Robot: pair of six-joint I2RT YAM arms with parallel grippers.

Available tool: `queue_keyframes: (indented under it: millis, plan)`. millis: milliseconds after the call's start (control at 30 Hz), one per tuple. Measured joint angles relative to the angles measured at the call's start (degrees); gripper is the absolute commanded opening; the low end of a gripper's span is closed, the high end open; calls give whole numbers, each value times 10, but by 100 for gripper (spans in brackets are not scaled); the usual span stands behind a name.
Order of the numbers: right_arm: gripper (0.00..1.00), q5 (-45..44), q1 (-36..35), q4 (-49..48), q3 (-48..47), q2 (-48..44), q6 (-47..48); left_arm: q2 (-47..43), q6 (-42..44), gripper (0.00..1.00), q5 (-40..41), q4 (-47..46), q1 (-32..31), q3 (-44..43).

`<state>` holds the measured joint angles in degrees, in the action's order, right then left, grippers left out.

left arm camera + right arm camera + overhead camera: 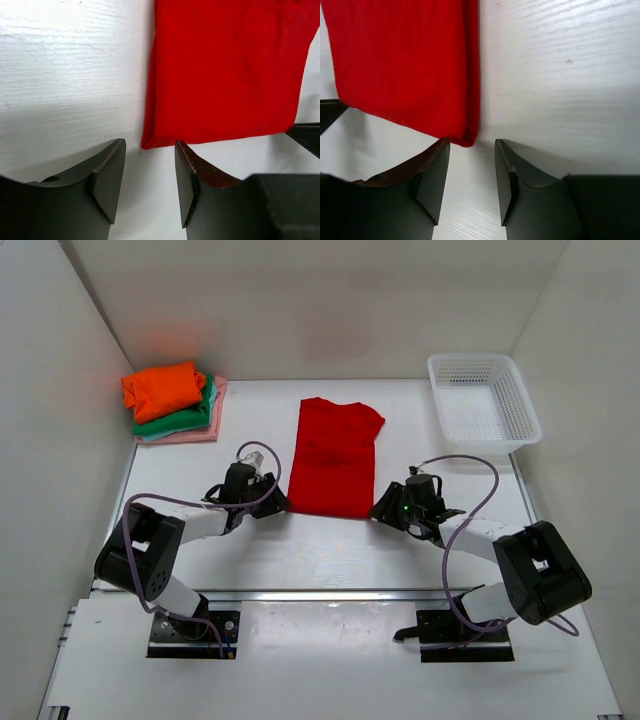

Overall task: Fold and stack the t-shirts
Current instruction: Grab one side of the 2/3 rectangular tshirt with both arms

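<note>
A bright red t-shirt (334,457) lies flat in the middle of the table, folded into a long narrow strip with its hem toward me. My left gripper (277,506) stands open just off its near left corner (150,142), nothing between the fingers. Off the near right corner (468,140) my right gripper (384,508) is open too, and empty. At the back left sits a stack of folded t-shirts: orange (163,388) on top, green (180,421) under it, pale pink (197,433) at the bottom.
A white plastic mesh basket (483,400) stands at the back right against the wall. White walls close in the table on the left, back and right. Both arms' cables loop above the near part of the table.
</note>
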<state>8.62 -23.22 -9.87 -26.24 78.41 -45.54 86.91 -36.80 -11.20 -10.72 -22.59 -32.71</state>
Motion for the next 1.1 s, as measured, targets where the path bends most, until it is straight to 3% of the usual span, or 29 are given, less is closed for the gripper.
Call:
queue_keyframes:
  millis: [200,267,333,367,633,933,1100]
  plan:
    - [39,23,-1,-54,-4,37,-19,30,-14,54,0,-37,-9,-4]
    - [39,29,-3,-69,-10,52,-23,46,-21,49,-3,-52,-10,-12]
    - [17,35,-7,-85,-12,65,-24,62,-31,9,-4,-67,-11,-18]
    - [2,37,-7,-87,-12,72,-25,71,-34,0,-1,-72,-12,-19]
    - [0,45,-25,-66,-19,77,-24,60,-48,0,-22,-79,-11,6]
    - [1,46,-132,87,60,-110,-5,-180,-75,0,-55,63,-100,154]
    - [0,70,-153,155,108,-223,-10,-274,-106,0,-68,129,-121,189]
